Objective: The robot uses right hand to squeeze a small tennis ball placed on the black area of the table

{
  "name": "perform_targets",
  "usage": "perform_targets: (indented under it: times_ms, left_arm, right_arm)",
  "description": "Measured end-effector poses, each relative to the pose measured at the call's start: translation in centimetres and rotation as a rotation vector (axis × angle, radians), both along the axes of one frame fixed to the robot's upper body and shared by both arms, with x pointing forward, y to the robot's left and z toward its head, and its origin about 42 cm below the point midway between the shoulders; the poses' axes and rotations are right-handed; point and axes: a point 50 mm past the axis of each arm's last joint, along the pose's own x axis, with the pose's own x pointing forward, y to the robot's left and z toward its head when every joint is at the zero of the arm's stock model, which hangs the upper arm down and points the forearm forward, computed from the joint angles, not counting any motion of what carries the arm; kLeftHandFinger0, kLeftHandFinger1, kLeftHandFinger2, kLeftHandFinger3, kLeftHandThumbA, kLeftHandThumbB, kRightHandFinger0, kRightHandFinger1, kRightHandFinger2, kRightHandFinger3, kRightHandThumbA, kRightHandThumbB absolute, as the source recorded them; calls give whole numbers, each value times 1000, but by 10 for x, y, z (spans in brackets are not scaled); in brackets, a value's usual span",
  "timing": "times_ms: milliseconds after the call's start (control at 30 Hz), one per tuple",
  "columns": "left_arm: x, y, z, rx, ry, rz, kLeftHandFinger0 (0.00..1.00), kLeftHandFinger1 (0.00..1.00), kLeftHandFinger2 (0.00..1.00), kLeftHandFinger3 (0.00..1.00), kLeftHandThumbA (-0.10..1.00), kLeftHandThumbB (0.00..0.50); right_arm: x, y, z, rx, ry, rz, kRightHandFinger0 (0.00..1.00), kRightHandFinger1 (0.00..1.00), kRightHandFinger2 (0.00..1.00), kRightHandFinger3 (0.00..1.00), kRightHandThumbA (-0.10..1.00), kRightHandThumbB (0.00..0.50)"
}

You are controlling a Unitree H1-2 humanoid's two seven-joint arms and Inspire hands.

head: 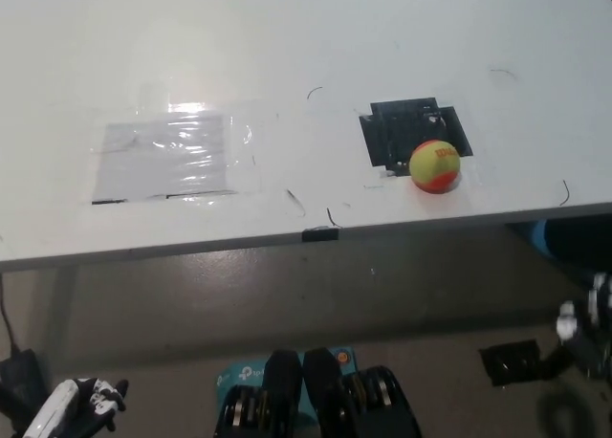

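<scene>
Right hand (583, 328) hangs low at the picture's right edge, below the table and well apart from the ball; it is blurred and partly cut off, so I cannot tell whether it is released or clenched. One small tennis ball (435, 165), yellow-green above and orange below with a red mark on its top, sits on the white table (287, 46). It rests at the lower right corner of the single black area (411, 127), a patch of dark tape, partly on the tape and partly on the bare white surface, close to the table's near edge.

Farther to the left lies one clear plastic sheet (167, 158), flat and wrinkled, catching a bright glare along its upper edge. It holds nothing. A few thin dark scratches or marks show on the tabletop between the sheet and the tape, and one small black clip or tab (320, 233) sits on the table's near edge.

Left hand (81, 407), white, rests at the lower left corner, below the table, holding nothing; its fingers look loosely curled, though the view is too small to be sure.
</scene>
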Motion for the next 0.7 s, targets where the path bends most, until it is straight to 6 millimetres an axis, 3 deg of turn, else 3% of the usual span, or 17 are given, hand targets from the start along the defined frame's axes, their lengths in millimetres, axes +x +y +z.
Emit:
perform_targets:
  times_ms: [33,167,267,300,367,400,433,467,600,667,700]
  left_arm:
    - [0,0,0,0,1,-1,27,50,215,334,635,471]
    - [0,0,0,3,2,-3,38,45,224,351,607,463]
    - [0,0,0,2,2,-6,36,42,215,320,622,475]
    - [0,0,0,2,2,-7,56,58,244,313,595,453]
    - [0,0,0,2,4,-9,48,58,250,310,611,457]
    - [0,0,0,3,4,-9,46,58,249,310,612,456]
    - [1,0,0,3,3,-11,61,73,256,338,627,467]
    - [1,0,1,4,2,-12,60,71,252,352,633,470]
    - [2,0,0,5,3,-14,76,84,260,343,648,474]
    - [2,0,0,6,4,-15,85,93,275,344,634,464]
    - [2,0,0,6,3,-16,69,82,276,357,633,468]
  right_arm:
    - [9,3,14,-8,-43,11,309,352,539,820,29,196]
    - [42,16,67,-22,-183,46,387,431,574,837,86,226]
    - [59,24,88,-35,-225,69,355,527,795,948,176,266]
    - [62,26,91,-40,-226,75,414,619,859,1000,181,292]
    - [70,36,99,-67,-215,109,630,848,974,1000,293,305]
    - [73,40,101,-83,-205,124,647,860,977,1000,294,310]
    - [76,44,103,-100,-195,143,820,1000,1000,1000,350,324]
    - [77,46,105,-115,-182,154,1000,1000,1000,1000,431,329]
    - [85,55,107,-213,-98,200,1000,1000,1000,1000,525,300]
    - [88,56,107,-250,-59,212,1000,1000,1000,1000,515,318]
    - [90,57,108,-266,-39,215,1000,1000,1000,1000,548,350]
